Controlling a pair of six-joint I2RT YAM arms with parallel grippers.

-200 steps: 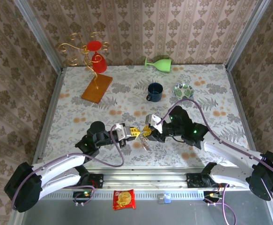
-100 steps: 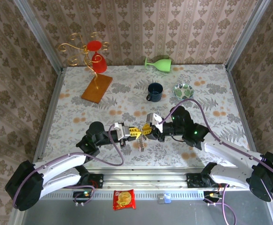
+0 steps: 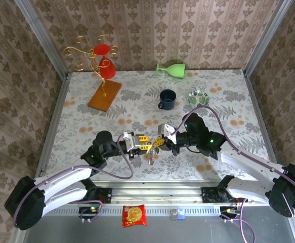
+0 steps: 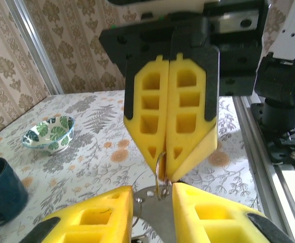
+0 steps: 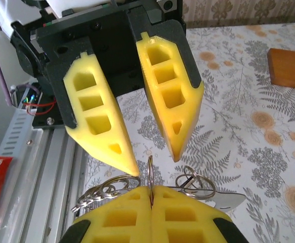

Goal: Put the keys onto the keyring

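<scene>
Beige damask wallpaper [image 3: 152, 30] closes in three sides; a fern-and-flower tablecloth [image 3: 228, 86] fills mid-frame, an aluminium rail [image 3: 157, 192] along the bottom edge.

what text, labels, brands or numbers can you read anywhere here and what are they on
None can be read.
Red snack packet at the near edge of the top view: it carries print, but too small and blurred to read.
No lettering can be made out on anything else.

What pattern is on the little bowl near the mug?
The bowl has green leaves on white; left wrist view.
</scene>
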